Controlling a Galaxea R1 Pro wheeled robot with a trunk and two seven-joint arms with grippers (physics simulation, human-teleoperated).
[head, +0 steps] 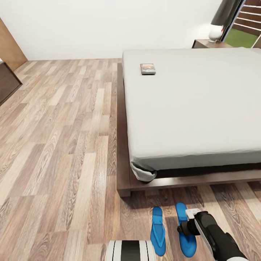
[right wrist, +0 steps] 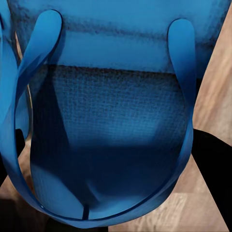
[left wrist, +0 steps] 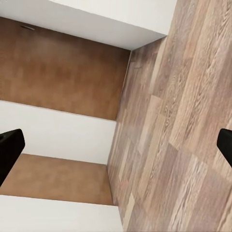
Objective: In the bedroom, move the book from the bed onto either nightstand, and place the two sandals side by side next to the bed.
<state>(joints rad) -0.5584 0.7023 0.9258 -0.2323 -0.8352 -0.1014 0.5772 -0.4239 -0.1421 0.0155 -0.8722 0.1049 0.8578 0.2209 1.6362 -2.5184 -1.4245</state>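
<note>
The book (head: 148,69), small with a dark cover, lies on the pale mattress of the bed (head: 195,105) near its far left edge. Two blue sandals rest lengthwise on the plank floor in front of the bed's foot: the left sandal (head: 158,235) lies free, and the right sandal (head: 188,243) sits under my right gripper (head: 185,226). Up close, that right sandal (right wrist: 116,121) spans the gap between the dark fingers (right wrist: 212,179), which stand open around it. My left gripper (left wrist: 116,150) is open over bare floor. A nightstand (head: 207,44) stands beyond the bed.
A white lamp (head: 216,32) sits on the nightstand. A dark wooden cabinet (head: 7,83) stands at the far left by a brown wall panel (head: 11,47). The bed's dark platform frame (head: 123,145) juts out past the mattress. Wide plank floor (head: 61,145) lies left of the bed.
</note>
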